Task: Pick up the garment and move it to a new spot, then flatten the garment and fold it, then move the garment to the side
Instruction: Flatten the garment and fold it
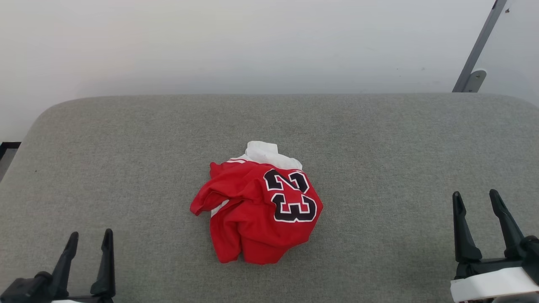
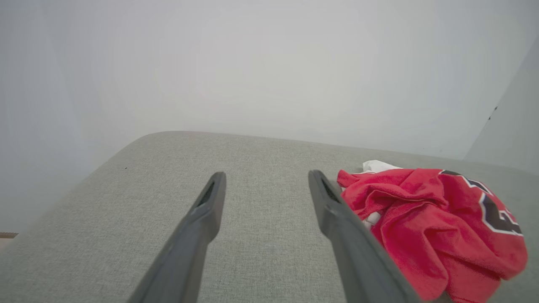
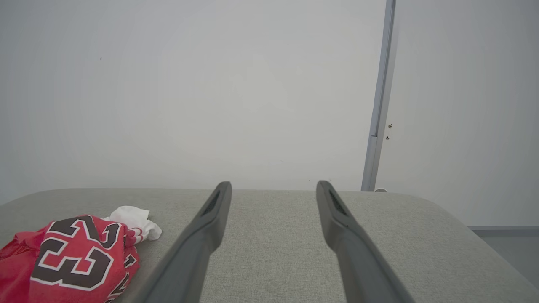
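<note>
The garment (image 1: 259, 206) lies crumpled in a heap at the middle of the grey padded table (image 1: 379, 139), red with a black "23" on top and a white sleeve poking out at its far side. My left gripper (image 1: 90, 237) is open at the lower left, well short of the heap. In the left wrist view the garment (image 2: 433, 223) lies just right of my open left gripper (image 2: 265, 179). My right gripper (image 1: 475, 197) is open at the lower right, far from the cloth. The right wrist view has the garment (image 3: 76, 256) at lower left, apart from the open right gripper (image 3: 273, 187).
The table's far edge meets a plain white wall (image 1: 252, 42). A grey metal post (image 1: 478, 50) with a foot bracket leans at the back right corner. A strip of floor (image 1: 8, 151) shows past the table's left edge.
</note>
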Robot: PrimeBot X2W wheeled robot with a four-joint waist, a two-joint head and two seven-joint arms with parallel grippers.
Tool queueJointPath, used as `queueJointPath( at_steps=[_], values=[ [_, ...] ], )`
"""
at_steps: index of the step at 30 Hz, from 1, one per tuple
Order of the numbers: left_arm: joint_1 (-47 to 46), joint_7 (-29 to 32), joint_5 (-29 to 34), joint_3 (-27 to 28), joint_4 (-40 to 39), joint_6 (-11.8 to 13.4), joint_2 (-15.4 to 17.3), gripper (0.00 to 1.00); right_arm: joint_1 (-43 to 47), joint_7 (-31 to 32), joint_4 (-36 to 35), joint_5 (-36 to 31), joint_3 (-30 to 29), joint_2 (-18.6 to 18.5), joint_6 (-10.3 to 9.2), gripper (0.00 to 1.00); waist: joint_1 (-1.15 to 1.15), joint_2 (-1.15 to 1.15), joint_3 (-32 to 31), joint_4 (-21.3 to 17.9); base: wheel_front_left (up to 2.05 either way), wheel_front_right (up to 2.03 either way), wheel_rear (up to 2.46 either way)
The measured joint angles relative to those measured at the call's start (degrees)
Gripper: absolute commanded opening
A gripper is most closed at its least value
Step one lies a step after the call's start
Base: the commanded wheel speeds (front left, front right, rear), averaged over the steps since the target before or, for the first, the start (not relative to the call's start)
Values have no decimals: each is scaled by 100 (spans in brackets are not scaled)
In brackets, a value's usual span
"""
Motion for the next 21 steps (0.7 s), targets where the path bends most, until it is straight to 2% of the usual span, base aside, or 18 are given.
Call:
queueJointPath(
  at_steps=[4,9,15,21],
  values=[
    [13,0,-40,-140,47,0,71,100,0,0,2,0,29,3,0,100,0,0,2,-13,0,0,0],
    [-132,0,-192,-456,203,0,333,100,-3,0,4,0,81,0,0,100,0,0,23,-42,0,0,0],
    [-758,101,-584,-1081,453,0,905,100,-71,0,-11,-10,202,0,0,100,0,0,82,-176,0,0,0],
    [-1806,630,-1004,-1790,514,0,1457,100,-207,0,-79,-21,433,51,0,100,0,0,236,-417,0,0,0]
  ],
)
